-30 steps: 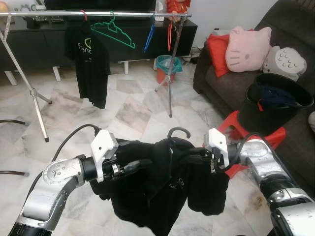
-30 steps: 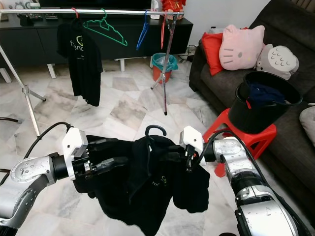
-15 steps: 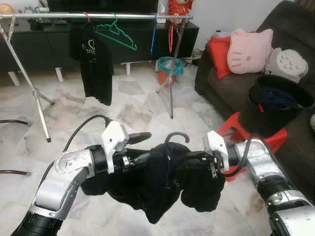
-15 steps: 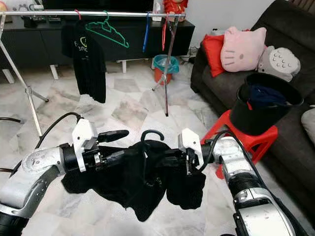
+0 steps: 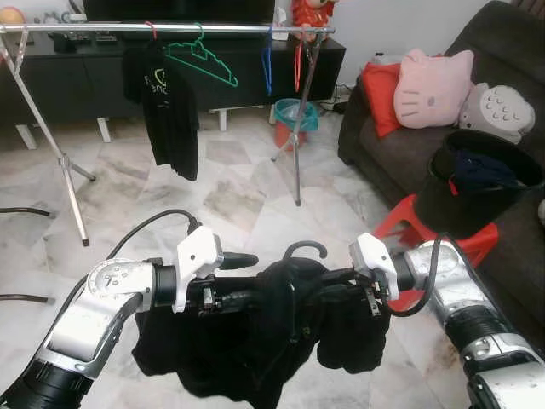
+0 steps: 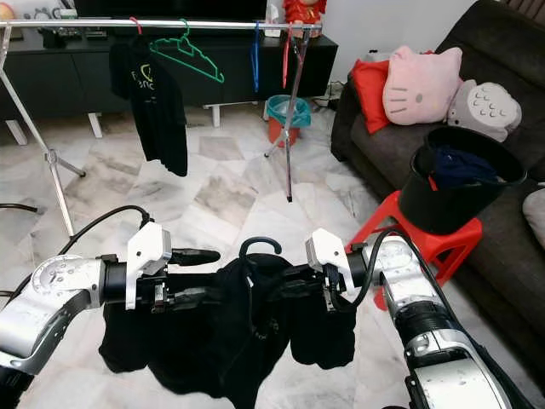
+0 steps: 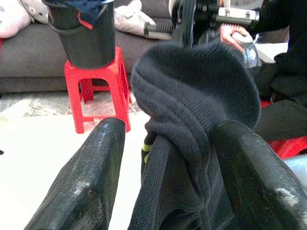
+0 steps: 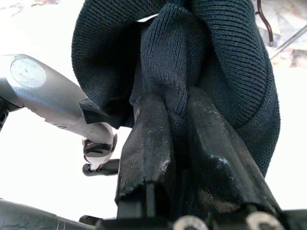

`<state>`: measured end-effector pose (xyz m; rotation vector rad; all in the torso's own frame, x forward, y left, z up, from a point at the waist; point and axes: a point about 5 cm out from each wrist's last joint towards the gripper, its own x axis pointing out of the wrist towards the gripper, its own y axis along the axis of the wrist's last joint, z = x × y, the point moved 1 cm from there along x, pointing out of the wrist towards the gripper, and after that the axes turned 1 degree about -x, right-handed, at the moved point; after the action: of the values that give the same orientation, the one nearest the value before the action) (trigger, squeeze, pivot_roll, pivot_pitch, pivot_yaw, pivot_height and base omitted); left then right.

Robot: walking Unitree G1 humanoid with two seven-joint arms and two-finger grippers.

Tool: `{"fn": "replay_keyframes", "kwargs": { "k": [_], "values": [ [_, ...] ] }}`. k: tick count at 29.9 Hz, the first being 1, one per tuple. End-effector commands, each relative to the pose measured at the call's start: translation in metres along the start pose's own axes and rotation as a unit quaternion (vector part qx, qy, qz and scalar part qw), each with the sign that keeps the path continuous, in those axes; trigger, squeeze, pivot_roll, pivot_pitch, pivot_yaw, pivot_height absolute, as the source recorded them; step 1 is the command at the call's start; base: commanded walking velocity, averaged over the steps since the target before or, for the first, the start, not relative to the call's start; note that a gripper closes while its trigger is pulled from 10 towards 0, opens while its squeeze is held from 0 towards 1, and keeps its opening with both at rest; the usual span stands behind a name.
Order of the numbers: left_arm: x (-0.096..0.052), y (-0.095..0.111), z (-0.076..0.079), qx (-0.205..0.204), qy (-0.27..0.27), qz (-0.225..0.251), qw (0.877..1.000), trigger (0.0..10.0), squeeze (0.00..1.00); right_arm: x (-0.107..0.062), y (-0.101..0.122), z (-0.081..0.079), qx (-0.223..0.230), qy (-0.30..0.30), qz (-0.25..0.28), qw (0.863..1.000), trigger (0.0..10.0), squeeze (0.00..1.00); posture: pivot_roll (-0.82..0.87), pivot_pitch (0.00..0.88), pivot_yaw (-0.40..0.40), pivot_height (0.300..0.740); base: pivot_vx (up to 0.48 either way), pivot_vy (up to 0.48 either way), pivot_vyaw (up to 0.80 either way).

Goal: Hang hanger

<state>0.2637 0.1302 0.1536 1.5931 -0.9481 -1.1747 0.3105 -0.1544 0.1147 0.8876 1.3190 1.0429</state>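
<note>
My right gripper (image 5: 368,288) stays clamped on the black shirt (image 5: 281,328); my left gripper (image 5: 228,281) has opened, one finger now outside the cloth. The garment sags lower than before, its hanger (image 5: 304,249) hook up, well short of the rail (image 5: 170,28).

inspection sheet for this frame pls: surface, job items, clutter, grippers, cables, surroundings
Surface: white marble floor.
Job's things: black knit garment on a black hanger, held by the right gripper; silver clothes rail ahead.
Clutter: black bucket on a red plastic stool.
Grippers: left gripper open around the fabric; right gripper shut on it.
Cables: black cable on the left arm.
Surroundings: dark sofa with a pink cushion.
</note>
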Motion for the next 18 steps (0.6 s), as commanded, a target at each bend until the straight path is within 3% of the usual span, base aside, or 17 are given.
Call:
{"fn": "replay_keyframes", "kwargs": {
  "k": [1,9,10,11,12,14,15,18],
  "values": [
    [0.005,-0.003,0.002,0.006,-0.016,-0.017,1.0,10.0,0.0,-0.004,0.007,0.002,-0.015,-0.002,0.011,1.0,10.0,0.0,0.04,0.0,-0.091,0.74,0.0,0.0,0.0],
    [0.016,-0.009,0.008,0.005,-0.047,-0.034,0.998,10.0,0.0,0.005,0.012,0.002,-0.024,0.015,0.016,0.999,10.0,0.0,0.05,0.0,-0.093,0.74,0.0,0.0,0.0],
    [0.017,-0.009,0.008,0.005,-0.047,-0.034,0.998,9.3,0.0,0.006,0.012,0.002,-0.024,0.015,0.017,0.999,10.0,0.0,0.06,0.0,-0.093,0.74,0.0,0.0,0.0],
    [0.018,-0.009,0.009,0.004,-0.048,-0.032,0.998,7.4,0.0,0.007,0.012,0.001,-0.024,0.016,0.017,0.999,10.0,0.0,0.05,0.0,-0.093,0.74,0.0,0.0,0.0],
    [0.019,-0.008,0.009,0.003,-0.049,-0.029,0.998,4.7,0.0,0.009,0.012,0.001,-0.025,0.019,0.018,0.999,10.0,0.0,0.05,0.0,-0.093,0.74,0.0,0.0,0.0],
    [0.021,-0.007,0.009,0.002,-0.05,-0.024,0.998,4.1,0.0,0.011,0.012,0.0,-0.025,0.021,0.019,0.999,10.0,0.0,0.05,0.0,-0.093,0.74,0.0,0.0,0.0],
    [0.022,-0.006,0.009,0.003,-0.05,-0.02,0.999,3.0,0.0,0.012,0.012,0.0,-0.025,0.023,0.019,0.999,10.0,0.0,0.05,0.0,-0.094,0.74,0.0,0.0,0.0],
    [0.023,-0.003,0.009,-0.001,-0.051,-0.009,0.999,3.3,0.0,0.014,0.01,-0.002,-0.023,0.028,0.017,0.999,10.0,0.0,0.05,0.0,-0.095,0.74,0.0,0.0,0.0]
  ]
}}
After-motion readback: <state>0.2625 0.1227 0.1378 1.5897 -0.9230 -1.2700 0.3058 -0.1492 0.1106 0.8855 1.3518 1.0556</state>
